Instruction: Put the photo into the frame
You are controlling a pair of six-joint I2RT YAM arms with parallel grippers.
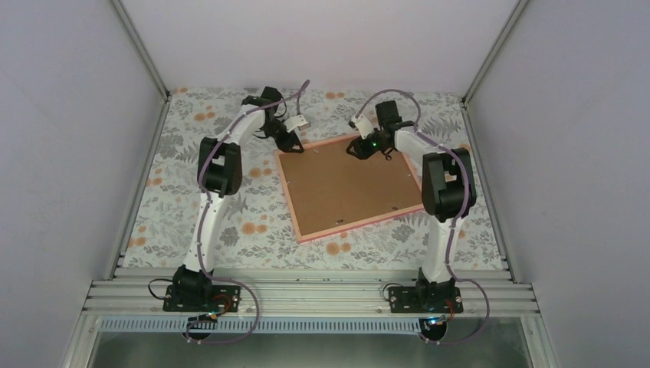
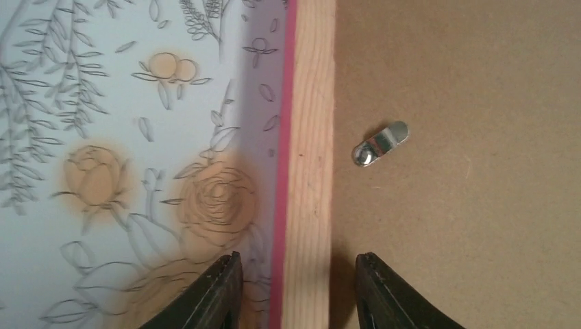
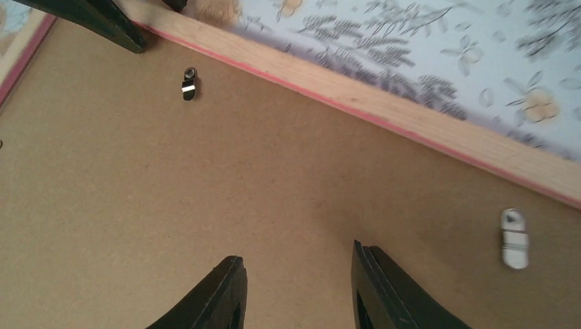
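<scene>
Left gripper (image 2: 298, 258) and right gripper (image 3: 298, 252) gape empty over the pink-edged wooden picture frame (image 2: 308, 137): likely stiff, light; grip its rail

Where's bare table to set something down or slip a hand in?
Free: floral tablecloth strip between the frame's near edge and the rail; also the patch left of the frame, by the left arm. Crowded: the frame's far edge, with left end effector and right end effector; right side is narrow under the right arm.
</scene>
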